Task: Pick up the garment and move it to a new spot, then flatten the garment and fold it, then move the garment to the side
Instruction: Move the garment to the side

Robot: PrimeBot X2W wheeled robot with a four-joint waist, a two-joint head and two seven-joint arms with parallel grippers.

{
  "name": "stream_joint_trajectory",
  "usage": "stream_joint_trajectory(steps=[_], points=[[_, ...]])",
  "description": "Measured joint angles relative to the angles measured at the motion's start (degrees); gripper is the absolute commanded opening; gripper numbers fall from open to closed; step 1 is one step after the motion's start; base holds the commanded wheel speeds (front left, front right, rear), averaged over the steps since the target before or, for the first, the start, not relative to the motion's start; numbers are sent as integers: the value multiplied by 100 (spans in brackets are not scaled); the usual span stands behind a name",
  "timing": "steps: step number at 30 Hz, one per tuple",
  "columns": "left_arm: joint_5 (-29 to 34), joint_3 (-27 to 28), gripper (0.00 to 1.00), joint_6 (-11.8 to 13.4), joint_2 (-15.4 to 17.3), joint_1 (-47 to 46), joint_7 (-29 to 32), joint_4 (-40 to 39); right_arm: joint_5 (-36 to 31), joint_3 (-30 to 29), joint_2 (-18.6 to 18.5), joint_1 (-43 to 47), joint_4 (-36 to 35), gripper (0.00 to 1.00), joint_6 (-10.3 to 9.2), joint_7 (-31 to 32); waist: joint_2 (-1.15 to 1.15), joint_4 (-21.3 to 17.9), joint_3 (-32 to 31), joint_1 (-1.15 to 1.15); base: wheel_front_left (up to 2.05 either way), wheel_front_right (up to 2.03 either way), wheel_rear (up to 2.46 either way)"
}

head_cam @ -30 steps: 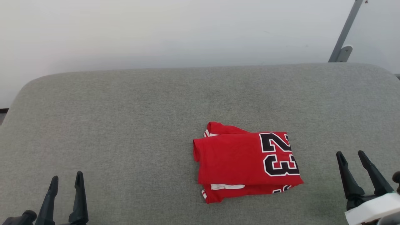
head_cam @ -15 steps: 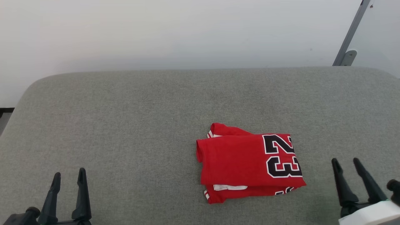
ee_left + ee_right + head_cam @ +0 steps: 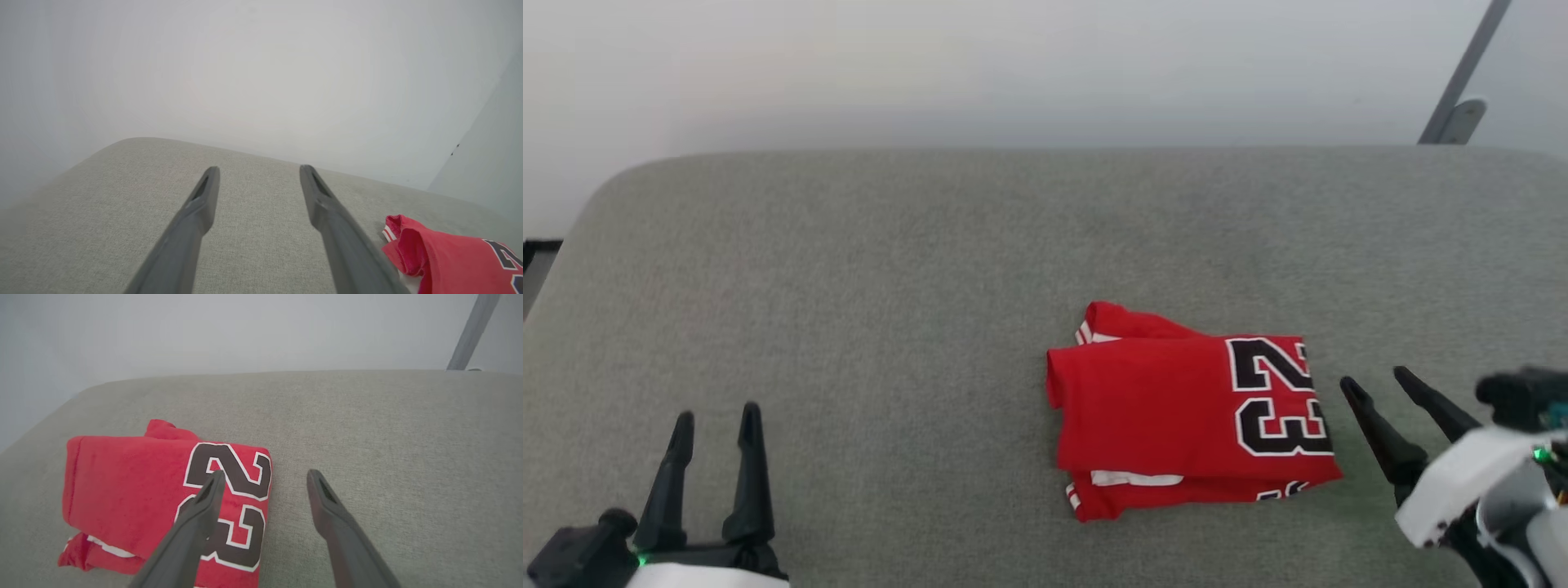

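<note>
Garment folded, long axis left-right, "23" end toward right tool.

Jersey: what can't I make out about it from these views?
Head view: the top fold hides the under layers of the jersey; a second number print only peeks out at its near edge.
Left wrist view: the frame's right and bottom edges cut off most of it.
Right wrist view: a finger of the right gripper covers part of the 23; whether it touches cloth is unclear.
</note>
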Motion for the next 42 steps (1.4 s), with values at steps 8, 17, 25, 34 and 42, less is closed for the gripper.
stream_joint_trajectory(steps=[8, 17, 25, 34, 42], points=[[-1, -230, 100, 0, 46, -292, 0, -62, 366, 576, -481, -803, 245, 100, 0, 1379, 0, 217, 430, 0, 0, 0, 0], [0, -505, 100, 0, 60, -599, 0, 9, 818, 1184, -758, -1411, 527, 100, 1, 2899, 0, 539, 870, 0, 0, 0, 0], [-35, -665, 100, 0, 99, -793, 0, 89, 1155, 1600, -714, -2011, 991, 49, -1, 3946, 0, 756, 1093, 0, 0, 0, 0], [-37, -823, 100, 0, 231, -1056, 0, 182, 1381, 1628, -735, -2249, 977, 0, 10, 3929, 0, 709, 1175, 0, 0, 0, 0], [7, -904, 100, 0, 445, -1427, -1, 174, 1344, 1321, -1140, -2486, 739, 0, 7, 3827, 0, 367, 1314, 0, 0, 0, 0]])
